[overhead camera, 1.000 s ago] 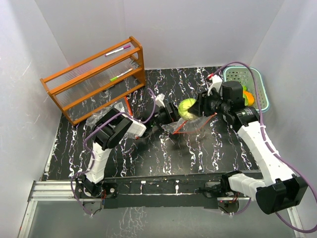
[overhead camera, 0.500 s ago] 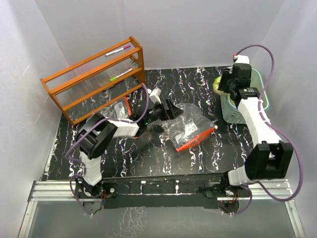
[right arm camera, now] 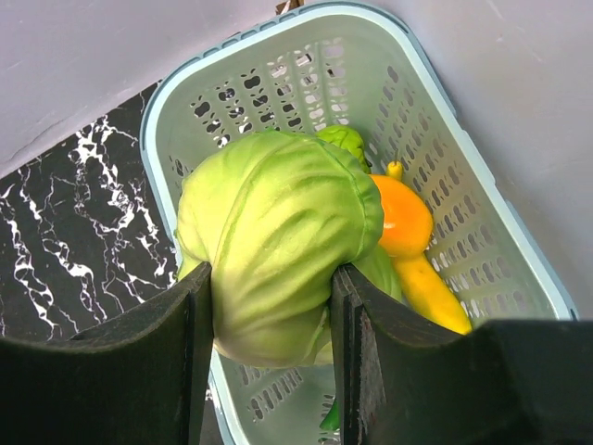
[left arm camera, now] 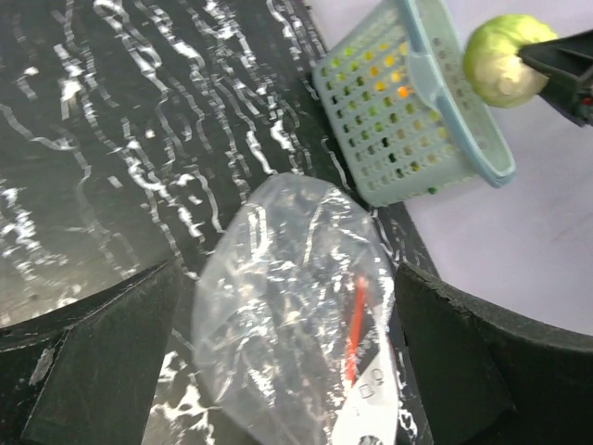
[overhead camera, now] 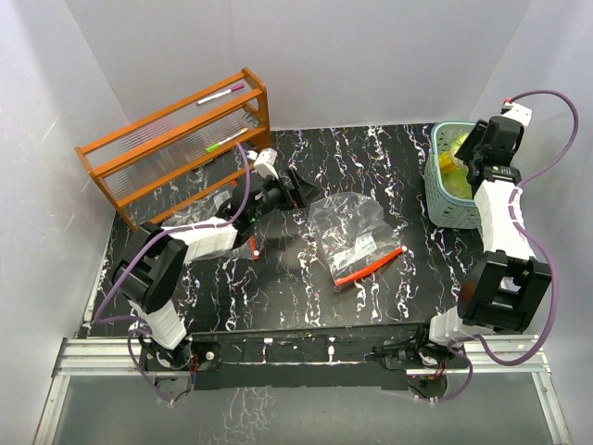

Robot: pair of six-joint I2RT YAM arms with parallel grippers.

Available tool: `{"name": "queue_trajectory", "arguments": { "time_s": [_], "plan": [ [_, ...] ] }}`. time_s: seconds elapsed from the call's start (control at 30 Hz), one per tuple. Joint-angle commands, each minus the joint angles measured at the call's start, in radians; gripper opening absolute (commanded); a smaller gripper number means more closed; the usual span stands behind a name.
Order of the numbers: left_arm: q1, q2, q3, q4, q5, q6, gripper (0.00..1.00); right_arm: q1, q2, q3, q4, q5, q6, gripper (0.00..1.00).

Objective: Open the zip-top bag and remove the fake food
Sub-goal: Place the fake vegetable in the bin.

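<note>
My right hand [right arm camera: 270, 311]: clenched on the pale-green cabbage-like plastic ball [right arm camera: 278, 222], with 1 finger pressed into each side of it.
Cabbage ball: it hangs over the open top of the pale-teal slotted plastic basket [right arm camera: 159, 116]. In the left wrist view it sits higher than the rim.
Basket: it stands at the far right corner of the black white-veined desk [overhead camera: 278, 278], close to the white wall.
Inside the basket: a round orange piece [right arm camera: 404, 218] lies against a yellow banana [right arm camera: 432, 293]. A small green piece [right arm camera: 343, 139] shows just behind the ball.
My left hand [overhead camera: 301, 188]: released, its 2 fingers spread wide, well above the desk and pointing at the bag from the left. The fingers do not touch the bag.
Clear crumpled zip-top plastic bag [overhead camera: 350, 227]: it lies on the middle of the desk, well apart from the basket, with its red zip strip [overhead camera: 369, 267] along the near right edge.
Orange wooden rack [overhead camera: 176, 153]: it stands at the far left of the desk, behind my left arm.
</note>
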Motion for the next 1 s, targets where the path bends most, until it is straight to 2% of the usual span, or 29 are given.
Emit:
{"name": "queue_trajectory", "arguments": {
  "time_s": [0.0, 0.07, 0.1, 0.13, 0.23, 0.3, 0.63, 0.77, 0.97],
  "plan": [
    [0.040, -0.063, -0.015, -0.050, 0.029, 0.014, 0.97, -0.029, 0.005, -0.006, 0.102, -0.031, 0.028, 0.14],
    [0.056, -0.071, -0.018, -0.061, 0.031, 0.016, 0.97, -0.030, 0.008, -0.007, 0.103, -0.042, 0.027, 0.38],
    [0.064, -0.075, -0.018, -0.068, 0.032, 0.015, 0.97, -0.030, 0.006, -0.010, 0.103, -0.047, 0.027, 0.56],
    [0.072, -0.080, -0.019, -0.074, 0.035, 0.014, 0.97, -0.030, 0.000, -0.016, 0.105, -0.052, 0.023, 0.70],
    [0.097, -0.096, -0.023, -0.098, 0.047, 0.009, 0.97, -0.030, -0.060, -0.074, 0.167, -0.052, 0.010, 0.95],
    [0.116, -0.112, -0.031, -0.114, 0.055, 0.007, 0.97, -0.030, -0.101, -0.119, 0.211, -0.063, 0.003, 0.98],
    [0.210, -0.200, -0.061, -0.250, 0.077, 0.027, 0.97, -0.013, -0.156, -0.251, 0.256, -0.207, 0.008, 0.98],
    [0.222, -0.226, -0.081, -0.262, 0.077, 0.031, 0.97, -0.013, -0.157, -0.243, 0.228, -0.128, 0.008, 0.97],
    [0.227, -0.232, -0.085, -0.273, 0.074, 0.033, 0.97, -0.013, -0.261, -0.249, 0.306, -0.067, -0.003, 0.98]
  ]
}}
